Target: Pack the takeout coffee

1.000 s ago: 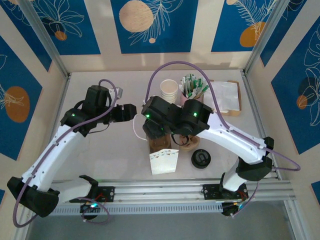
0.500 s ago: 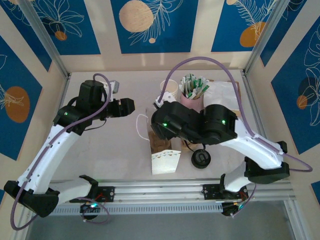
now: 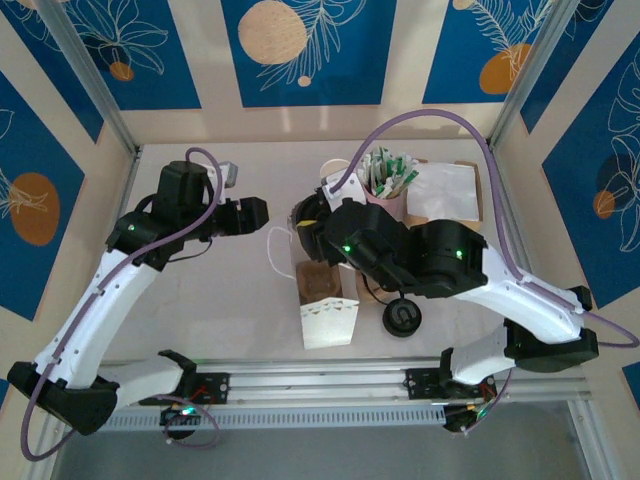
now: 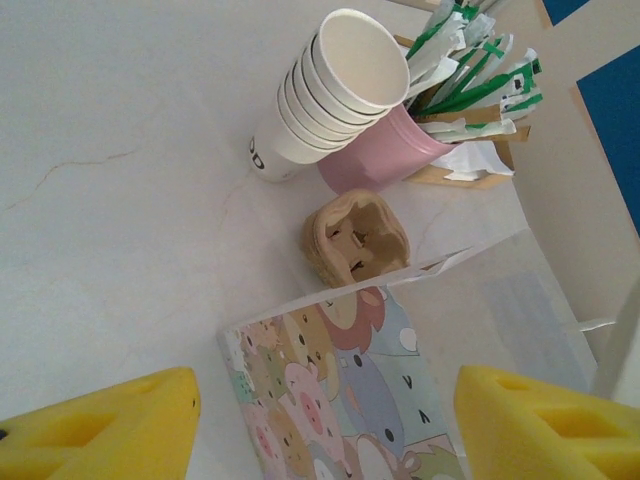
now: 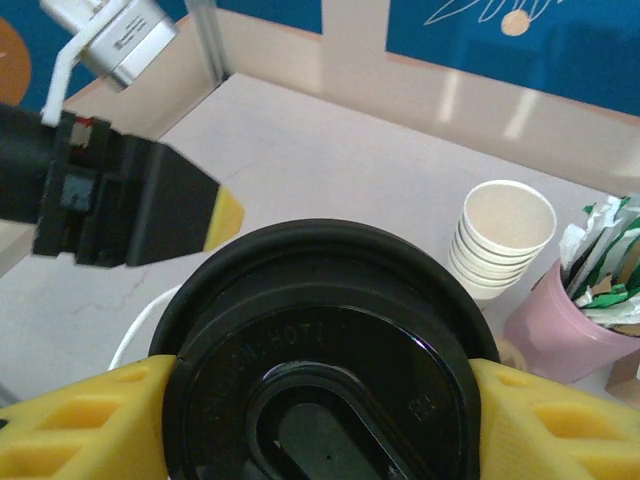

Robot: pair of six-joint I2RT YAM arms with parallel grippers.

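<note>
The coffee (image 5: pixel 325 340) is held off the surface (image 3: pixel 220 290), clamped at its black lid between the yellow pads (image 5: pixel 85 420) of the right pincer (image 5: pixel 325 400). The lid faces the wrist camera, so the long axis runs away from the lens. The cup body below is hidden. From above, the lid is seen turned upward, just behind the open mouth of the bag (image 3: pixel 325 300). The jaws are spread wide around the lid.

The bag is stood upright near the front edge, with a loose lid (image 3: pixel 402 318) beside it. The left pincer (image 3: pixel 255 213) is held open and empty, just left of the coffee. Stacked cups (image 5: pixel 505 235) and a pink holder (image 5: pixel 555 330) are set behind.
</note>
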